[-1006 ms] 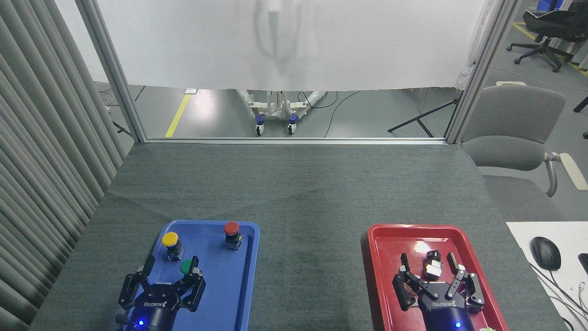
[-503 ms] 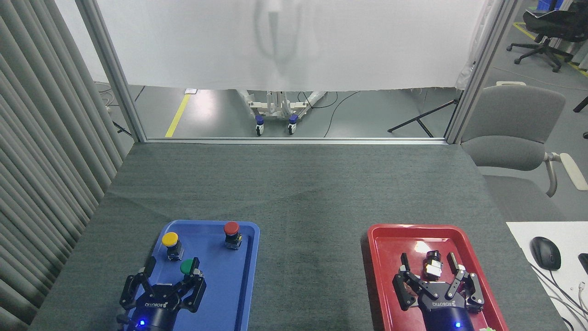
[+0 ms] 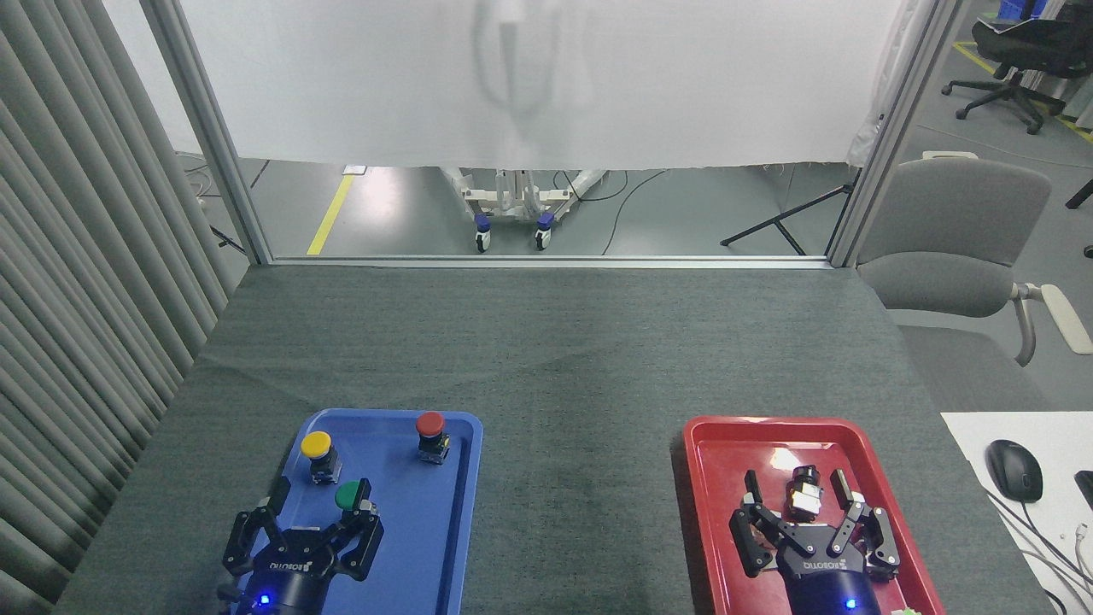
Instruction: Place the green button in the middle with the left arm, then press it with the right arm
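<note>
With the left gripper [image 3: 320, 500] spread wide beside the green button [image 3: 347, 494], an off-centre close could topple it in the blue tray [image 3: 457, 478]; the right gripper [image 3: 798, 500] is wide too.

Matt woven cloth tabletop [image 3: 546, 359], glossy plastic blue tray [image 3: 444, 547], red tray [image 3: 709, 512]

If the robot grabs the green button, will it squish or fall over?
The green button looks like hard plastic, so it probably won't squish. Its wide domed cap sits on a narrower body, so a sideways nudge might tip it. It looks small, so probably light.
</note>
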`<action>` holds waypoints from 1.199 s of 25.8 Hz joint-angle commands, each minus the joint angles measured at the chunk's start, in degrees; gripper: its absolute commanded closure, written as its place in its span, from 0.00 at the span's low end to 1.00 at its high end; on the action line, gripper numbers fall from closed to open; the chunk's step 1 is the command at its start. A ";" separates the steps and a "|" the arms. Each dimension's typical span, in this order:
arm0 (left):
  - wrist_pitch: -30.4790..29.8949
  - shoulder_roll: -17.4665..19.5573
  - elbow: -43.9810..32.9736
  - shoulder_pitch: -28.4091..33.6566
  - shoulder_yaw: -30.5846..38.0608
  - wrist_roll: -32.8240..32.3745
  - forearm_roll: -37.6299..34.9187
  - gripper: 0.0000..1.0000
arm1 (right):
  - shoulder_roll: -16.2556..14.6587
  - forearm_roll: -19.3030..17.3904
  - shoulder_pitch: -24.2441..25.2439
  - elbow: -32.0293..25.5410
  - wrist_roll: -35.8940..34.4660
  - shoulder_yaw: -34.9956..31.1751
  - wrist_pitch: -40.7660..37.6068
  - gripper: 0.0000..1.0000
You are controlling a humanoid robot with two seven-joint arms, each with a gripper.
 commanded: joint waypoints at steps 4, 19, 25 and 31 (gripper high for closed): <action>-0.01 -0.08 -0.06 0.00 -0.01 0.02 0.00 0.00 | -0.02 0.00 -0.02 0.00 -0.01 0.00 0.06 0.00; -0.01 0.01 -0.15 0.00 -0.01 0.02 0.00 0.00 | -0.37 0.00 -0.45 0.00 -0.01 0.09 -0.03 0.00; -0.01 0.01 -0.15 0.00 -0.01 0.02 0.00 0.00 | -0.37 0.00 -0.45 0.00 -0.01 0.09 -0.03 0.00; -0.01 -0.08 -0.15 0.00 -0.01 -0.06 0.00 0.00 | -0.37 0.00 -0.45 0.00 -0.01 0.17 0.06 0.00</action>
